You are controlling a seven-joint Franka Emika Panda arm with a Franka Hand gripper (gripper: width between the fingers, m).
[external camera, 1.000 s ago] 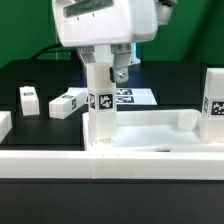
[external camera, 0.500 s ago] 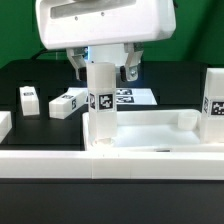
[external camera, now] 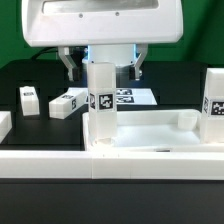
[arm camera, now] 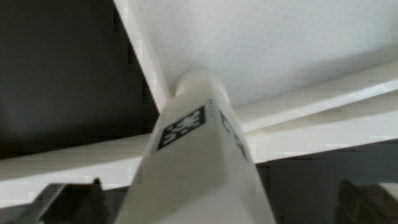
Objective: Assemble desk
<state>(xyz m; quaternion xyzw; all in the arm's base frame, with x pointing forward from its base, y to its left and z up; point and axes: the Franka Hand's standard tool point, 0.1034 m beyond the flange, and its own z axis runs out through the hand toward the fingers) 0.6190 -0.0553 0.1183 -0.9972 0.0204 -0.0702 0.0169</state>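
Pincer [external camera: 101, 68] spread wide, gripping nothing, over the upright leg [external camera: 100, 105].
That leg stands at the tabletop [external camera: 150, 128] corner on the exterior view's left, with the fingers [external camera: 68, 66] clear of its top on both sides. Second leg [external camera: 213, 95] is upright on the exterior view's right. Third leg [external camera: 65, 104] and fourth leg [external camera: 28, 100] lie loose on the black bench [external camera: 20, 75].

Legs [external camera: 100, 100]: four, two upright, two lying. Tabletop [external camera: 150, 128]: one. Marker board [external camera: 136, 97]: one. Rail [external camera: 50, 166]: one.

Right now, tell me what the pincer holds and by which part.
Nothing. The pincer stands open astride the upright leg, clear of both its sides.
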